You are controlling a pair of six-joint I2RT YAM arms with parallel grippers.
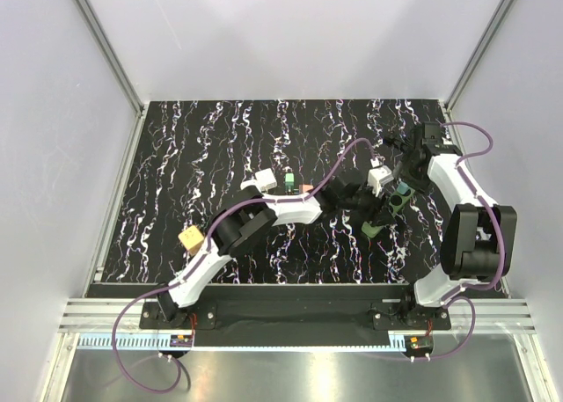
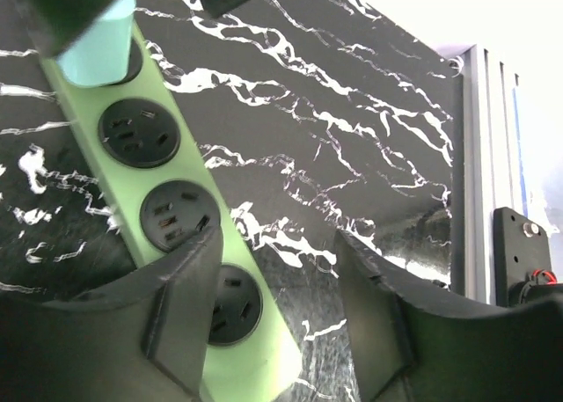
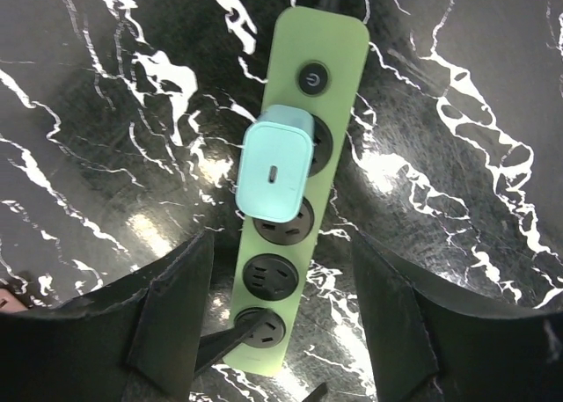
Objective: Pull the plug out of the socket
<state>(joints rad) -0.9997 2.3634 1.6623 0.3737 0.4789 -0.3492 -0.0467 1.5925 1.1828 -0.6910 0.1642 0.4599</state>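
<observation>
The socket [image 3: 299, 200] is a pale-green power strip with a row of round black outlets, lying on the black marbled table at the right [image 1: 373, 229]. The plug [image 3: 274, 173] is a mint-coloured adapter seated in an outlet near the strip's switch end. It also shows in the left wrist view as a pale-teal plug [image 2: 97, 46]. My right gripper [image 3: 281, 252] hovers over the strip, open, a finger on each side, short of the plug. My left gripper [image 2: 277, 270] is open at the strip's far end. One of its fingers [image 2: 180, 305] lies over the last outlet and the other stands off the strip.
The white thing beside the strip is the camera on my left wrist. A white block [image 1: 263, 179], a green block [image 1: 289, 186] and a pink one [image 1: 305, 189] sit mid-table. A yellow block [image 1: 191, 238] lies near the left arm. White walls enclose the table.
</observation>
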